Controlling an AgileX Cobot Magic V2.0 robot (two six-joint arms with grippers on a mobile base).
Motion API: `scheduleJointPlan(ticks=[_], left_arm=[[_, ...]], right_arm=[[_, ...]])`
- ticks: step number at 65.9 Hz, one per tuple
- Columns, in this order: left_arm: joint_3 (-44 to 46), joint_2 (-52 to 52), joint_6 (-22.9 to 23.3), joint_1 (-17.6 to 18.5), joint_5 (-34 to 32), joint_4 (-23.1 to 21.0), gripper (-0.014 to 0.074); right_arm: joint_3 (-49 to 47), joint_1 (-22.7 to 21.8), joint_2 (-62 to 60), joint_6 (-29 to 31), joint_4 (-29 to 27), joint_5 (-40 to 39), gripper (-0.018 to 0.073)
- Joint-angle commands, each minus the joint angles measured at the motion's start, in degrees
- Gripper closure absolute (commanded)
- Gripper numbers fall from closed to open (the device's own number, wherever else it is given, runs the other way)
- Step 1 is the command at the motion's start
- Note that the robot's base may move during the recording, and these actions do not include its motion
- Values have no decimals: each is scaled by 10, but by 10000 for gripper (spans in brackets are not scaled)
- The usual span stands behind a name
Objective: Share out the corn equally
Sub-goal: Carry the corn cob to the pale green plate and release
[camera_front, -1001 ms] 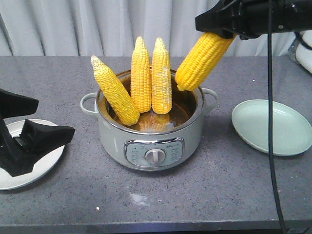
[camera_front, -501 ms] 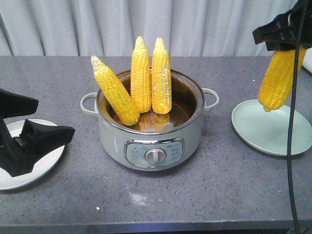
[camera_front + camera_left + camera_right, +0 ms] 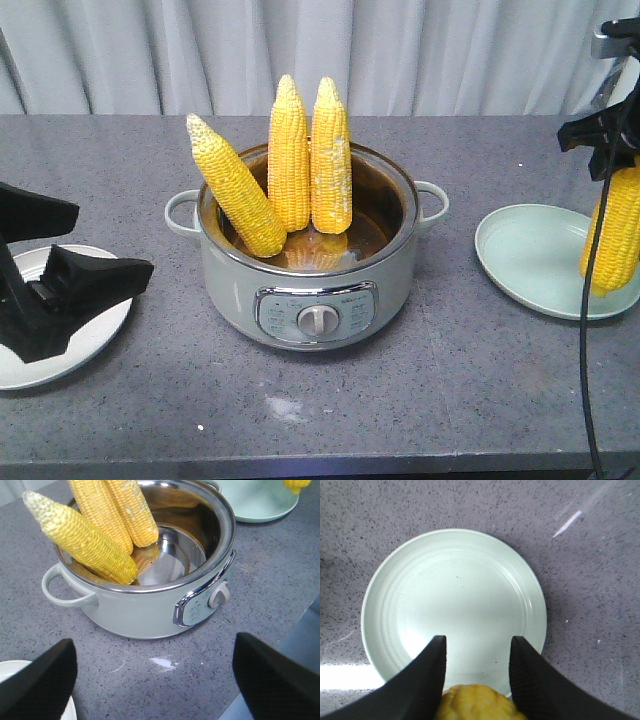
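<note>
Three corn cobs [image 3: 289, 155] stand upright in the pale green electric pot [image 3: 300, 270], leaning on its rim; the left wrist view shows the same cobs [image 3: 87, 542] inside that pot [image 3: 140, 610]. A fourth corn cob [image 3: 613, 232] hangs tip-down from my right gripper [image 3: 612, 160], just above the right part of the pale green plate [image 3: 530, 260]. From the right wrist, that gripper [image 3: 477, 642] is shut on the cob's end [image 3: 477, 702] over the plate [image 3: 455, 580]. My left gripper [image 3: 115, 240] is open and holds nothing above the white plate [image 3: 100, 335].
The pot stands mid-table with handles on both sides and a dial [image 3: 319, 320] facing front. A black cable [image 3: 590, 330] hangs from the right arm in front of the green plate. A whitish smear [image 3: 285, 407] marks the grey tabletop near the front edge. Curtains close the back.
My right gripper carried its corn cob from above the pot's right rim rightward and down, to hang over the green plate. The left arm and the three cobs in the pot stayed still.
</note>
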State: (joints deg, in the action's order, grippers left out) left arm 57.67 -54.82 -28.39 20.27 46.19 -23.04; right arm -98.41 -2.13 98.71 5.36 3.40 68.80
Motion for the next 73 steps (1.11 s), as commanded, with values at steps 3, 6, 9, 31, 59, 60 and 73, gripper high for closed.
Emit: scheduleJointPlan(ticks=[3,6,9,31,59,60,73], left_arm=[[17,4,1,3,-34,-15,4],[17,4,1,3,-34,-15,4],[17,4,1,3,-34,-15,4],[17,4,1,3,-34,-15,4],[17,4,1,3,-35,-15,4],[17,4,1,3,-35,-15,4],[17,4,1,3,-35,-15,4]], right_arm=[[-17,-4,-5,13,-11,-21,308],[-17,-4,2,18,-18,-24,308],[-17,-4,7,18,-18,-29,308],[-17,-4,47,26,-18,-59,308],[-17,-4,75,32,-18,-124,176],[-17,-4,77,32,-18,-124,169],[-17,-4,94,32,-18,-123,98]])
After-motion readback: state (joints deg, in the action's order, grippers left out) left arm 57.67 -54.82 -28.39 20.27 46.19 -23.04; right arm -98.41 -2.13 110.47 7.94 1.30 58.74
